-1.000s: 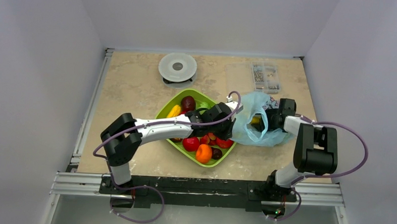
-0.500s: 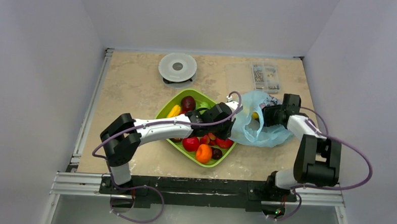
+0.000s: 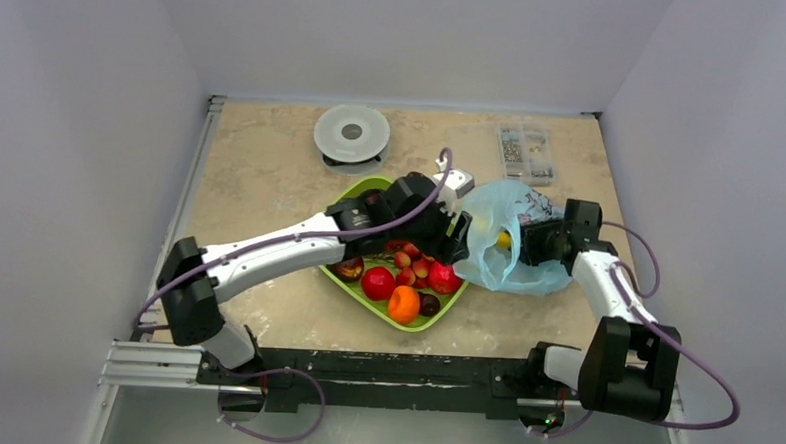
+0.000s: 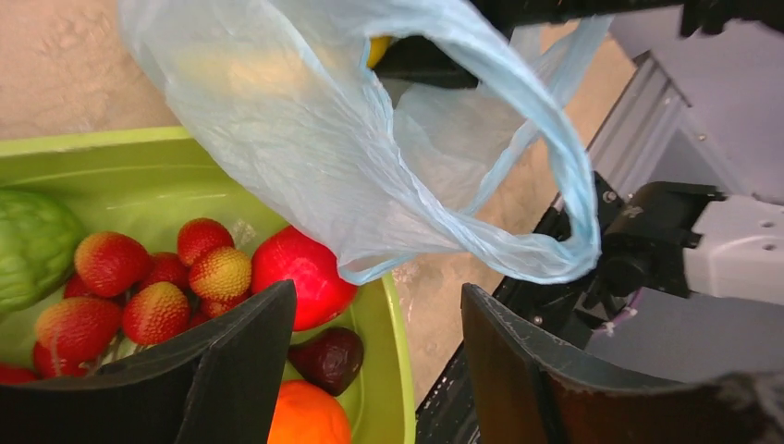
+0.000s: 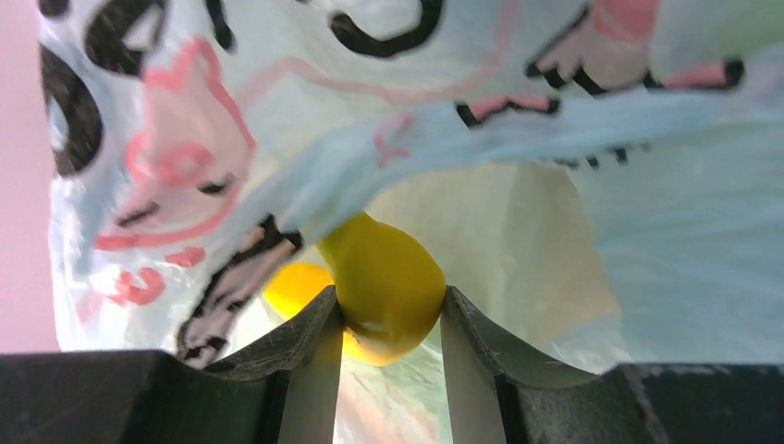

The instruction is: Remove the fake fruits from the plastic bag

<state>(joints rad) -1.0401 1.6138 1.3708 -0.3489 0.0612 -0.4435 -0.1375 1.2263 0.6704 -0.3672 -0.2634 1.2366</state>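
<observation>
Our right pincer point(image 5: 388, 301) is clenched on the smooth, glossy yellow plastic banana point(image 5: 384, 273) inside the thin, crinkly light-blue plastic bag point(image 3: 512, 272), right of centre in the top view; our left pincer point(image 4: 377, 294) gapes empty beside it. With nothing pinning that slippery film, the bag may drag along, or the rounded fruit squirt free.

Left arm point(image 3: 268, 252): white tube links, chunky black joint housings, black wrist block.
Right arm point(image 3: 606, 291): same build, white links, blocky black joints.
Purple cable point(image 3: 442, 169) along each arm, slack loops at wrist and by base.
Black bases point(image 3: 238, 360) on metal rail at near edge of table point(image 3: 252, 156).
Left gripper point(image 4: 377, 291): two broad matte-black fingers point(image 4: 231, 370), curved inner faces, pale worn edges.
Right gripper point(image 5: 388, 296): black fingers point(image 5: 296, 370), tapering to tips.
White cover point(image 4: 740, 259) on right arm, small dark dots; screws or holes, cannot tell.
</observation>
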